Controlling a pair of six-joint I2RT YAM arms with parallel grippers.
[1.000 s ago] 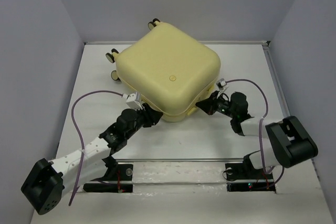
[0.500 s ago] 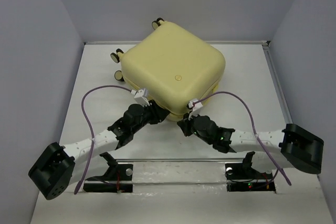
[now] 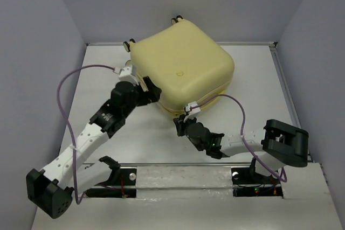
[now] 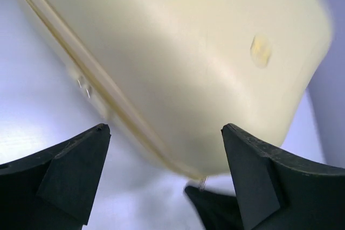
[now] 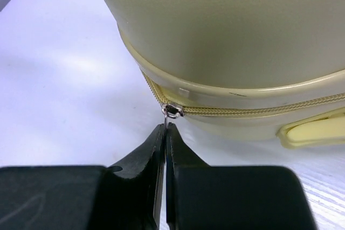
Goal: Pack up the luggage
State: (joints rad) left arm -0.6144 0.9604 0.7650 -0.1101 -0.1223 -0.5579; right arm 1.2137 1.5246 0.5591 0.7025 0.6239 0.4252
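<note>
The luggage (image 3: 183, 74) is a pale-yellow hard-shell suitcase lying flat and closed at the back of the white table, its round emblem (image 3: 180, 72) facing up and its wheels (image 3: 177, 20) at the far edge. My right gripper (image 3: 179, 126) is at its near corner, shut on the small metal zipper pull (image 5: 171, 112); in the right wrist view the right gripper (image 5: 166, 127) pinches the tab just under the zip line of the luggage (image 5: 232, 25). My left gripper (image 3: 147, 88) stands open beside the case's left side, holding nothing; the left wrist view shows the left gripper (image 4: 164, 130) with the luggage (image 4: 188, 52) ahead.
Grey walls close in the table on the left, back and right. A metal rail (image 3: 183, 169) with the two arm bases runs along the near edge. Purple cables (image 3: 64, 87) loop off both arms. A yellow side handle (image 5: 312, 130) sticks out of the case's near side.
The left gripper let go, opened wide and moved up along the case's left side. The right gripper travelled left round the near corner with the zipper pull. The suitcase turned and shifted back.
</note>
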